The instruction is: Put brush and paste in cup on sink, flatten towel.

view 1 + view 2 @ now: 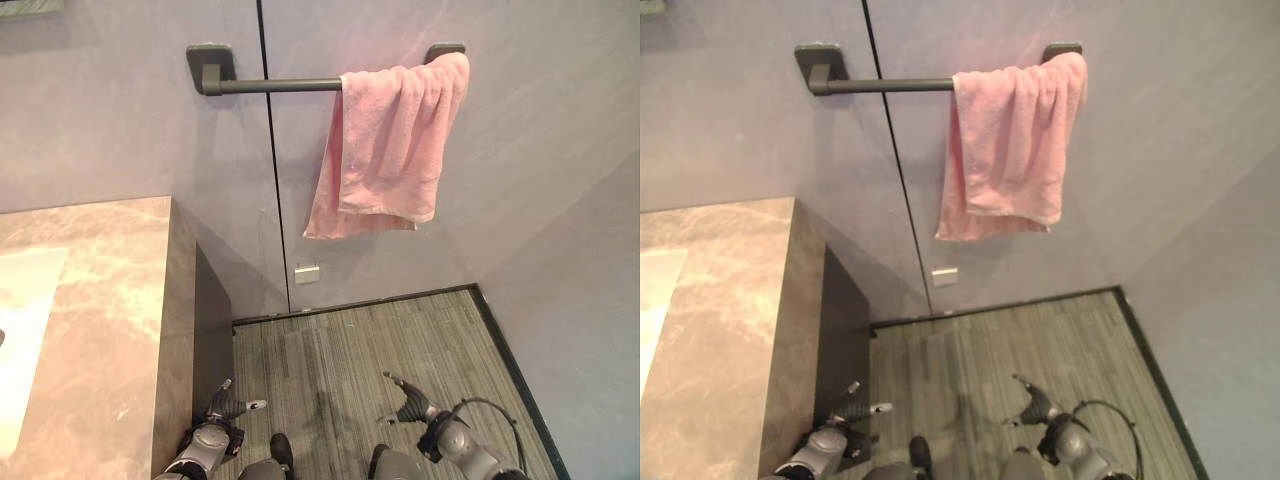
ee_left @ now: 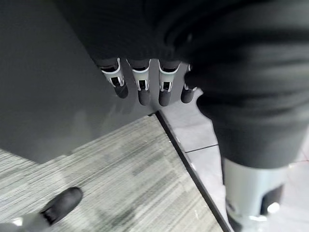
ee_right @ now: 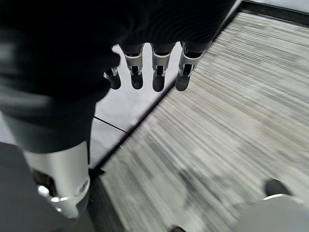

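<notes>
Towel hangs high above both my hands.
The pink towel [image 1: 390,150], bunched at the rail's [image 1: 275,86] right end, sits nearer my right hand [image 1: 408,405]; left hand [image 1: 228,405] and right both relaxed, holding nothing.

a bathroom: marble sink counter [image 1: 110,300], pink towel [image 1: 385,150] on wall rail [image 1: 270,86].

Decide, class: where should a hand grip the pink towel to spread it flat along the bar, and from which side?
Probably the towel's left hanging edge, reached from the front and drawn left: it is bunched at the bar's right end, with bare bar to its left.
</notes>
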You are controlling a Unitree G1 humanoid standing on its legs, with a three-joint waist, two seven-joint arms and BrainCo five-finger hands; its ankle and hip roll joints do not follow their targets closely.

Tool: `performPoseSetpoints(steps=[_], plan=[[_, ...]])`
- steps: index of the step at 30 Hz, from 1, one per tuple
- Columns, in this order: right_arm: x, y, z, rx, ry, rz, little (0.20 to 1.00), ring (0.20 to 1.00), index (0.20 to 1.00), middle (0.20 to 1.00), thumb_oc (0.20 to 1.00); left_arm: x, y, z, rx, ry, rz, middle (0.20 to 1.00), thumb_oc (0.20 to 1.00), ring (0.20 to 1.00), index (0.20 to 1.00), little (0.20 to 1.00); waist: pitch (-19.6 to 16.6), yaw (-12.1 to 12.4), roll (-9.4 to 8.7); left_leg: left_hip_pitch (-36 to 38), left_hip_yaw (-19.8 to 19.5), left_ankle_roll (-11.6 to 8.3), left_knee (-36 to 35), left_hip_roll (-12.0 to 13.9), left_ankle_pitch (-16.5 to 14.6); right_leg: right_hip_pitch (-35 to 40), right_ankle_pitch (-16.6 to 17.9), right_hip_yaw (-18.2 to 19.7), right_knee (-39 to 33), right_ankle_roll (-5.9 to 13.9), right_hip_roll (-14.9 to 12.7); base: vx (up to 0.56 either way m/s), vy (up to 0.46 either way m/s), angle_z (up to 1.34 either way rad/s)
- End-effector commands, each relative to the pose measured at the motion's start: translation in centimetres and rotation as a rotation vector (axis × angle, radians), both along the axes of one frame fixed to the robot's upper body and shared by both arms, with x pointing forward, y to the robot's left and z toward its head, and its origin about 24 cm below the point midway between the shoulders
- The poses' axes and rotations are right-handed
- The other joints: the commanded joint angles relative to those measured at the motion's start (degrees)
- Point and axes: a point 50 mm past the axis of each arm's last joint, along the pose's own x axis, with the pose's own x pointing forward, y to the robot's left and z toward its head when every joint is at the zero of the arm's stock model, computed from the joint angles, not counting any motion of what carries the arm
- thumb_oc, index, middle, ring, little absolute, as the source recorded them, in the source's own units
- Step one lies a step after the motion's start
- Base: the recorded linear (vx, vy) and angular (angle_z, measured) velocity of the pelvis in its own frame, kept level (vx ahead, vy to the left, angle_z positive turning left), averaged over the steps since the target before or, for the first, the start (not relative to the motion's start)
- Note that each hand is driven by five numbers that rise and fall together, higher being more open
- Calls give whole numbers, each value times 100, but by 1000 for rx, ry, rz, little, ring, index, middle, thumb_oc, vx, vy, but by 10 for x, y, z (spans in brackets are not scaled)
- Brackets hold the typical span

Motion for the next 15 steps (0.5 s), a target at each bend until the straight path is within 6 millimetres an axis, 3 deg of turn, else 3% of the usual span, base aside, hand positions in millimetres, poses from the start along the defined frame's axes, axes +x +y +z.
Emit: performPoseSetpoints(steps=[1,2,3,9,10,15], plan=[[3,4,8,7,-55,41,1000,1000,1000,1000,1000,1,65,18,156,-27,75,1000,1000,1000,1000,1000,176,-37,-12,-341,-633,-124,257,39,278,362,993,122,17,172,563,133,87,31],[2,5,9,18,-60,41,1000,1000,1000,1000,1000,-1,65,17,163,-20,69,1000,1000,1000,1000,1000,184,-29,-12,-253,-559,-148,211,52,275,343,902,-189,-183,158,403,233,-2,30],[0,3,8,27,-52,23,1000,1000,1000,1000,1000,-3,61,15,158,-9,50,1000,1000,1000,1000,1000,148,-81,-22,-106,-578,-219,57,36,257,252,752,-341,-838,158,364,287,-32,19],[0,2,6,6,-42,25,1000,1000,1000,1000,1000,-8,49,8,135,13,17,1000,1000,1000,1000,1000,100,-161,-117,184,-875,-430,-34,99,158,279,1055,42,-2350,379,330,217,-146,12],[2,2,9,-14,-59,62,1000,1000,1000,1000,1000,-13,47,5,133,28,12,1000,1000,1000,1000,1000,53,-178,-196,267,-990,-493,39,152,85,339,1020,274,-2477,398,397,243,-240,56],[-3,-8,7,-17,-33,35,1000,1000,1000,1000,1000,-26,44,-2,100,60,53,1000,1000,1000,1000,1000,-168,-96,-263,346,-1228,-725,-69,407,335,772,813,92,-2821,242,664,137,-221,27]])
